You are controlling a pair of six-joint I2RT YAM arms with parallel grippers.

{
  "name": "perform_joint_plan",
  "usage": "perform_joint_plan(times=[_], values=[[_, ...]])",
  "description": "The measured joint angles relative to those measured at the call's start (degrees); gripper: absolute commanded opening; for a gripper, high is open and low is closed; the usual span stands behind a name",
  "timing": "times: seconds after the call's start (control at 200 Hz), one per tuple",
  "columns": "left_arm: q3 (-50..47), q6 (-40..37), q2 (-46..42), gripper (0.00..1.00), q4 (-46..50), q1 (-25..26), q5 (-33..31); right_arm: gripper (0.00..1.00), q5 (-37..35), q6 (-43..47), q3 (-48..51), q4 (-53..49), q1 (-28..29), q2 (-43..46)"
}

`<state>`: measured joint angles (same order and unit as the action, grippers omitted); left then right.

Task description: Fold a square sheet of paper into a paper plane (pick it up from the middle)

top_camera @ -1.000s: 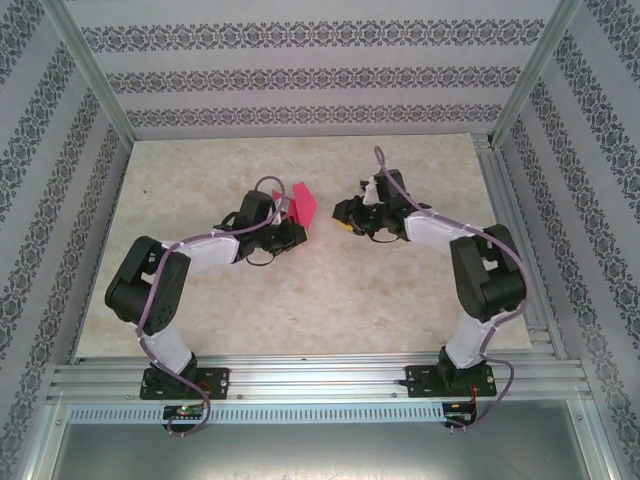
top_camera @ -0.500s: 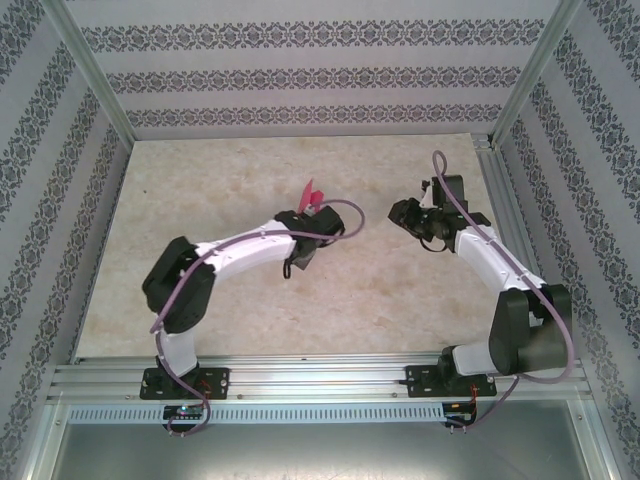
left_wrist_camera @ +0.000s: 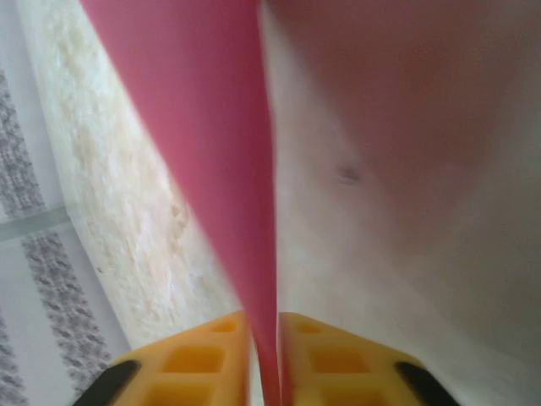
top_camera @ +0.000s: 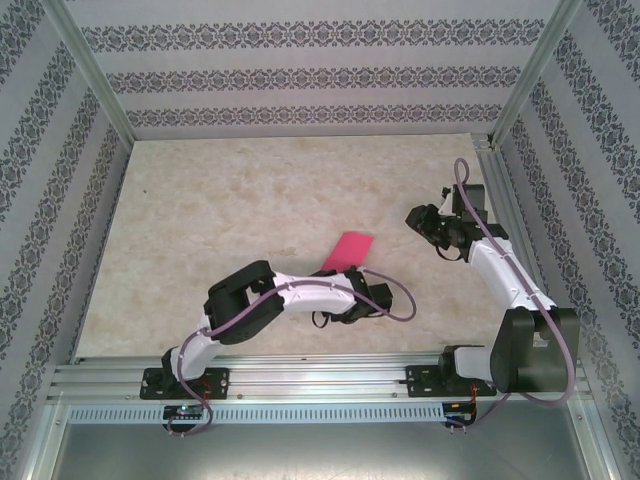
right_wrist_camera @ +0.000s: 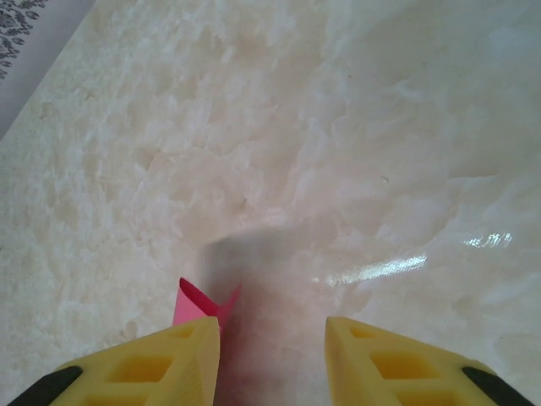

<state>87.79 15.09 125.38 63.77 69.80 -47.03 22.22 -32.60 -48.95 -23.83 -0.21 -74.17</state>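
And there it was, the sheet of paper (top_camera: 348,251), just below the centre of the overhead view, slanting up and to the right off the tip of the left arm, which reached low across the bottom of the frame. Not a square by the look of it: it showed as a narrow slanted strip, so I judged at least one fold was in. In the left wrist view the left claw (left_wrist_camera: 264,326) had the pink running straight down the slit between its two yellow fingers (left_wrist_camera: 203,359), pads close on either side; pinching or merely flanking it, I could not tell. Over at the right edge of the overhead view the right claw (right_wrist_camera: 272,330) hung well apart from the paper. Its fingers were spread with nothing but bare table (top_camera: 220,200) between them, and a sliver of pink peeked past the finger at lower left of its own view. As for the score: no sharp nose, no wings that I could make out, so a flyable shape looked some way off, with nose and wing folds to come.
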Motion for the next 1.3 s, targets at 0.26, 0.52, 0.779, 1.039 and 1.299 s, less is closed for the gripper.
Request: perform_joint_plan(times=[0.26,0.52,0.779,1.039,1.299], values=[[0.02,-1.36,-0.92,0.84,0.07,1.84,4.59,0.45,0.57,2.45,-0.07,-3.26,-0.33,1.49],[-9.11,-3.3,-19.85,1.0,-8.2,1.18,28.04,0.81,3.17,3.48,0.22,-5.55,-0.22,2.51],[-18.78,0.13,-35.45,0.91,-20.33,-18.58,50.99,0.73,3.58,-1.53,10.62,-6.12,10.45,8.76],[-18.18,0.17,-20.61,0.94,-25.42,-23.26,68.08,0.73,3.26,-6.82,15.26,-3.98,13.99,9.05],[-13.38,-0.81,-13.62,0.79,-26.1,-25.14,73.83,0.74,3.23,-7.45,15.26,-2.6,13.99,8.37]])
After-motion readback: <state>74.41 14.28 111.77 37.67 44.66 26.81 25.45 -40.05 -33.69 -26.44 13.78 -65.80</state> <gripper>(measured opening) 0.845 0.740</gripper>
